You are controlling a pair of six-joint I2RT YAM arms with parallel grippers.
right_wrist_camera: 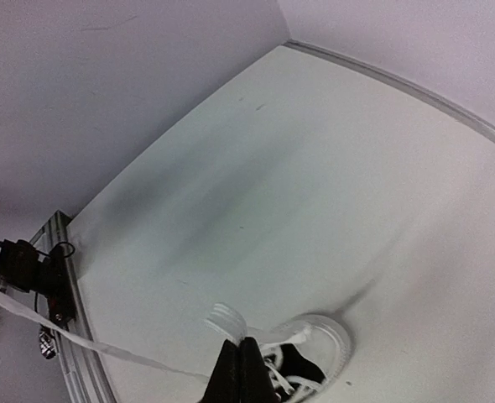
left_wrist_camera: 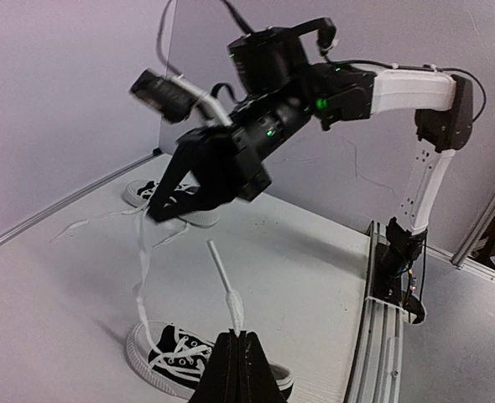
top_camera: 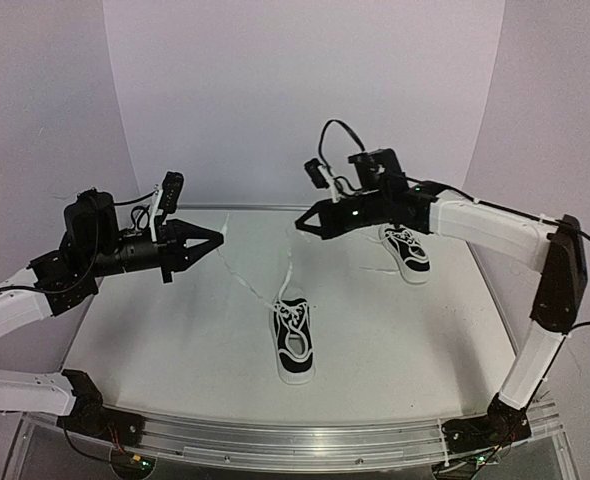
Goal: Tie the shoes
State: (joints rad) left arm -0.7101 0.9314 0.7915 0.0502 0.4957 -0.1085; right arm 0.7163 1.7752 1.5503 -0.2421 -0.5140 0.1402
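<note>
The near sneaker [top_camera: 293,342] sits at frame centre on the tabletop [top_camera: 175,350], the other sneaker [top_camera: 407,250] at upper right. The left claw [top_camera: 218,239] and right claw [top_camera: 300,222] each pinch closed on the near shoe's laces [top_camera: 287,275]. Pulling too hard could drag the light shoe or slip a lace free.

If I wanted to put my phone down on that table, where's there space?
Bare table lies left of the near shoe, and right of it, in front of the far shoe. Crowded: the middle, where the near shoe's laces rise to the left gripper and right gripper.
</note>
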